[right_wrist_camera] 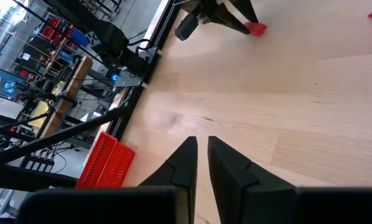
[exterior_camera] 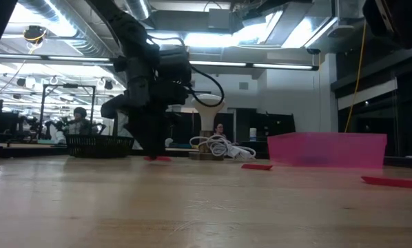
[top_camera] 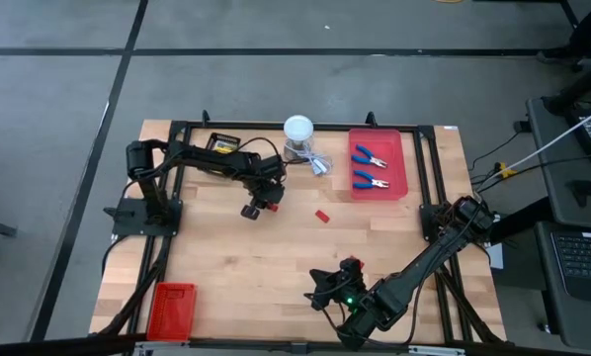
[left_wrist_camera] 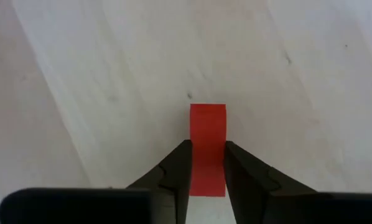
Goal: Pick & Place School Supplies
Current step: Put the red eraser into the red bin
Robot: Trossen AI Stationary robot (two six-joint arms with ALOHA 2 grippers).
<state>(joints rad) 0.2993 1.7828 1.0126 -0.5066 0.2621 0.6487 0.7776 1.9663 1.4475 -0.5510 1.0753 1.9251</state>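
While the right arm waits at the near edge of the table (top_camera: 276, 267), its right gripper (right_wrist_camera: 201, 163) hangs well above bare wood with the two dark fingers nearly together, a thin gap between them and nothing held. The left gripper (left_wrist_camera: 208, 163) is at work in the far left part of the table, pointing down at the wood. Between its fingers (left_wrist_camera: 176, 171) sits a red block (left_wrist_camera: 208, 146), lying flat on the surface; both fingers stand right at the block's long sides, but I cannot tell whether they press on it or have let go. In the high view the same gripper (top_camera: 260, 207) shows with the red piece at its tip, just left of the table's middle line.

A second red block (top_camera: 322, 216) lies loose on the wood to the right of that gripper, near it but apart. Farther right, at the far right corner, a pink-red tray (top_camera: 377, 188) holds two blue-handled pliers (top_camera: 371, 157), one beyond the other, both lying flat inside it. A crayon box (top_camera: 222, 143) lies at the far edge beside the left arm. A white round-topped container (top_camera: 298, 130) stands at the far edge between that box and the tray. A ribbed red tray (top_camera: 171, 309) rests at the near left corner
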